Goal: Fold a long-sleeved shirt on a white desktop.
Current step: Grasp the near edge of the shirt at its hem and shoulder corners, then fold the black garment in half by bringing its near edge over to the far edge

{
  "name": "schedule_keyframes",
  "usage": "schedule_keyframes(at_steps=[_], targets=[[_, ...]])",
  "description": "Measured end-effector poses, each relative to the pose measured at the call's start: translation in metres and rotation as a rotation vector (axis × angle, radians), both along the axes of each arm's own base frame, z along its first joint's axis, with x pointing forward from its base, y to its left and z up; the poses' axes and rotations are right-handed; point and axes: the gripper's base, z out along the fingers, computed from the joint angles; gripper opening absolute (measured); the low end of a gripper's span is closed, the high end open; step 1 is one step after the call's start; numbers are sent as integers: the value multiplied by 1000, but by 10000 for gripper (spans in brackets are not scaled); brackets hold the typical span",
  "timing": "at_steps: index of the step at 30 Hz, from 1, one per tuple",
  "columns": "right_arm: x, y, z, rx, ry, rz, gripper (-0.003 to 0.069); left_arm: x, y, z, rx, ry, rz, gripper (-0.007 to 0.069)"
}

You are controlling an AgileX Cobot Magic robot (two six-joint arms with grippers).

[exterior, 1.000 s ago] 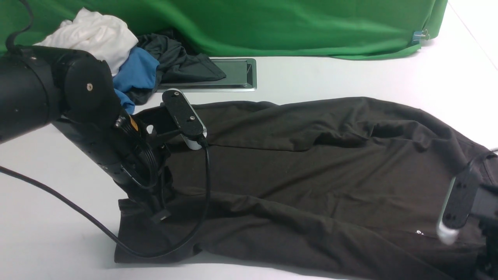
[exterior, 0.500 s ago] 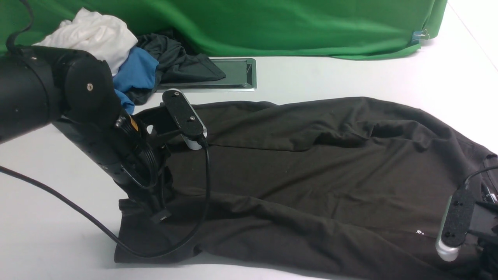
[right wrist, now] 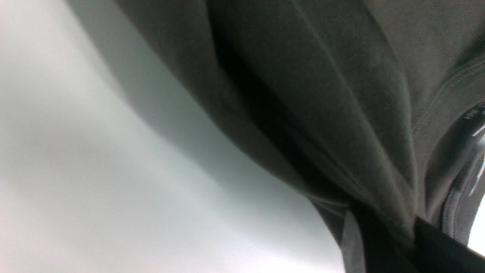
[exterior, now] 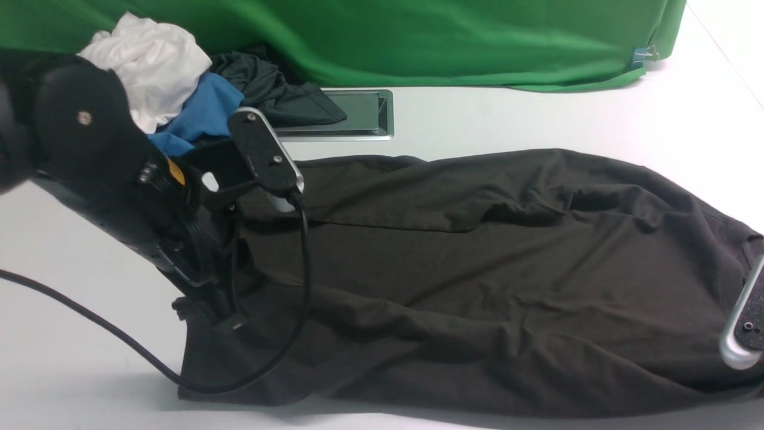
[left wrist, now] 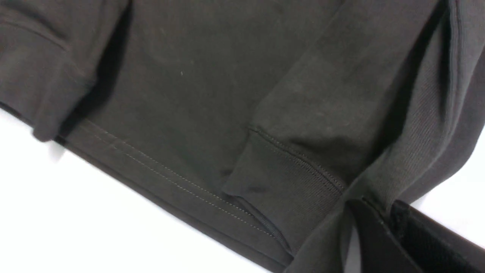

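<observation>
Our right gripper (right wrist: 382, 235) had clamped at the lower right; with the left gripper (exterior: 227, 319) lower left, we pinched the long-sleeved shirt (exterior: 477, 269), stretched lengthwise between them.

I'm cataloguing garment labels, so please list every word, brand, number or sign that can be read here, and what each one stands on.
No text can be read here.
Black long-sleeved knit shirt: no print or lettering shows.
Glossy black patch beside the shirt's seam, right wrist view: small white marks, too blurred to read.
Yellow sticker on the left arm: too small to read.
</observation>
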Motion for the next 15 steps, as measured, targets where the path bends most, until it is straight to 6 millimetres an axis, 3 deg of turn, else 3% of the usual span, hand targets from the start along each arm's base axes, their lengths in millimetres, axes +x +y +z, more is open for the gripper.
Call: schedule_keyframes(at_steps=[7, 15], targets=[[19, 3, 11, 59, -143, -70, 57, -1, 7, 7, 57, -56, 12, 26], [71, 12, -10, 103, -186, -80, 57, 20, 8, 9, 71, -247, 39, 26]])
